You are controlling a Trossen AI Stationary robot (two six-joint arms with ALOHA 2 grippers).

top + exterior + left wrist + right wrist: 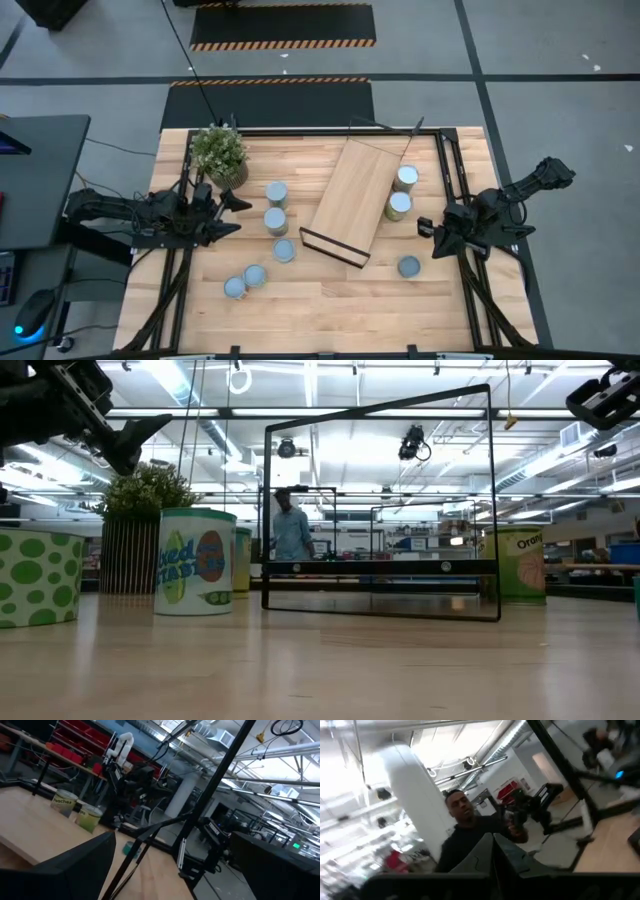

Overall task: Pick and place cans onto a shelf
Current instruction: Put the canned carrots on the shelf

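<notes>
Eight cans (276,193) stand on the desk (400,310) around the shelf (348,202), which lies mid-desk. I judge them light, rigid and smooth-sided, so I'd pinch across the sides. My left gripper (232,213) hovers spread near the left edge; my right gripper (428,232), pressed together, waits near the right edge.

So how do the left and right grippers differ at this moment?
The left gripper is open, beside the potted plant and near the cans; the right gripper is shut, right of the shelf. Both are empty and off the table.
</notes>
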